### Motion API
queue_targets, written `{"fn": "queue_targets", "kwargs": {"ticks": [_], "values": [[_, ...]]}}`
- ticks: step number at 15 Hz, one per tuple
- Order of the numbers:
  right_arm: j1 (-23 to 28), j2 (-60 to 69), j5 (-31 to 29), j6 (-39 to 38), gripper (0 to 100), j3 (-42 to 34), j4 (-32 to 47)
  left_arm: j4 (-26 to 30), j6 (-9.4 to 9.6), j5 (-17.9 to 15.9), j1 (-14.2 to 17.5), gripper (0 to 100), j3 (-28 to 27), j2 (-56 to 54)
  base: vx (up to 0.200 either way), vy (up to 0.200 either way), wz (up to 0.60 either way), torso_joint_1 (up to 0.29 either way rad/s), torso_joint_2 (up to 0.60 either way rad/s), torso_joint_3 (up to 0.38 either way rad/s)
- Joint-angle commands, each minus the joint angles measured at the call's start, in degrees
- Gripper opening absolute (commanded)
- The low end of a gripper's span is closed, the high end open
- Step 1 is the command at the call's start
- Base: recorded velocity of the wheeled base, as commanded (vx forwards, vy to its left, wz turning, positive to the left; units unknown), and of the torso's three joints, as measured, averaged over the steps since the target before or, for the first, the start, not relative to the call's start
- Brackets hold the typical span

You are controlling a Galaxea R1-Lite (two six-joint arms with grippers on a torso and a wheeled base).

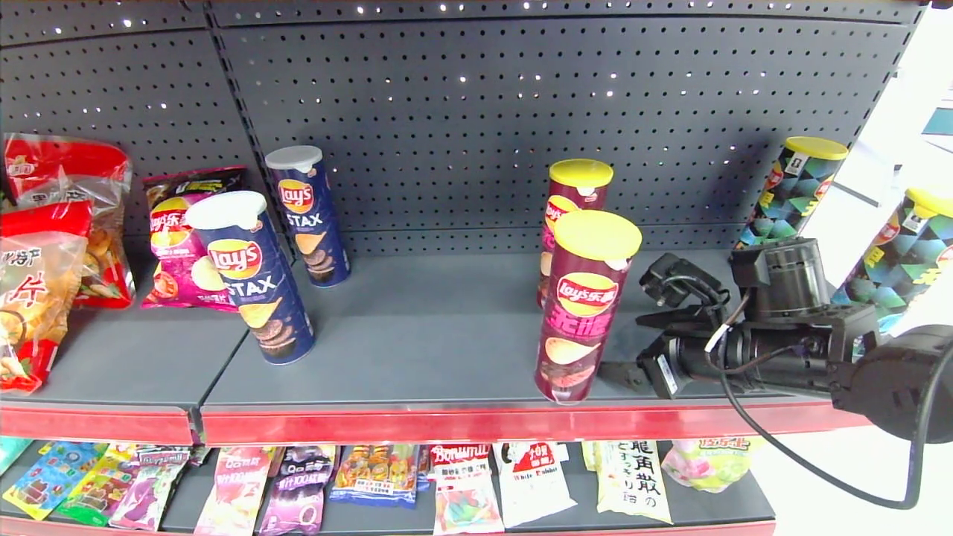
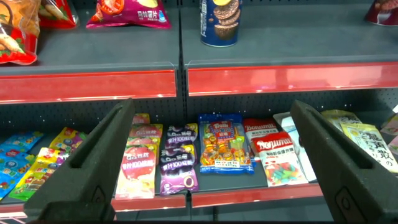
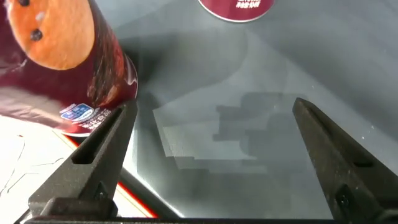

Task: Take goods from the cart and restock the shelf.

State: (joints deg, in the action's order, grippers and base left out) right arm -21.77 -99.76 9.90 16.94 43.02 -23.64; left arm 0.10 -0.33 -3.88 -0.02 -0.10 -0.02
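Hovering beside the maroon yellow-lidded can (image 1: 584,305), the right end effector (image 1: 633,346) gapes; left end effector (image 2: 211,106) too.

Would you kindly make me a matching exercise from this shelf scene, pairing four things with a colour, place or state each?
Things:
1. front blue can
2. front maroon can
3. pink bag
4. right tool

Matches:
a. open
b. yellow lid
c. white lid
d. stands at the back left

Pairs: 1-c; 2-b; 3-d; 4-a.
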Motion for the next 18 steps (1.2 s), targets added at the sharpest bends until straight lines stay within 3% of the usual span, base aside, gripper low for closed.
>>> {"fn": "queue_targets", "kwargs": {"ticks": [1,11,14,18], "values": [[-0.5,-0.3,0.0,0.0,100,0.2,-0.1,0.0,-0.02,0.0,0.0,100,0.0,0.0,0.0,0.0,0.0,0.0,0.0,0.0],[-0.3,0.4,0.0,-0.1,100,0.4,-0.1,0.0,-0.02,0.0,0.0,100,0.0,0.0,0.0,0.0,0.0,0.0,0.0,0.0],[1.2,10.0,0.0,-1.9,100,-4.6,0.0,0.0,-0.02,0.0,0.0,100,0.0,0.0,0.0,0.0,0.0,0.0,0.0,0.0],[2.8,25.4,0.0,-3.1,100,-17.9,0.3,0.0,-0.02,0.0,0.0,100,0.0,0.0,0.0,0.0,0.0,0.0,0.0,0.0]]}}
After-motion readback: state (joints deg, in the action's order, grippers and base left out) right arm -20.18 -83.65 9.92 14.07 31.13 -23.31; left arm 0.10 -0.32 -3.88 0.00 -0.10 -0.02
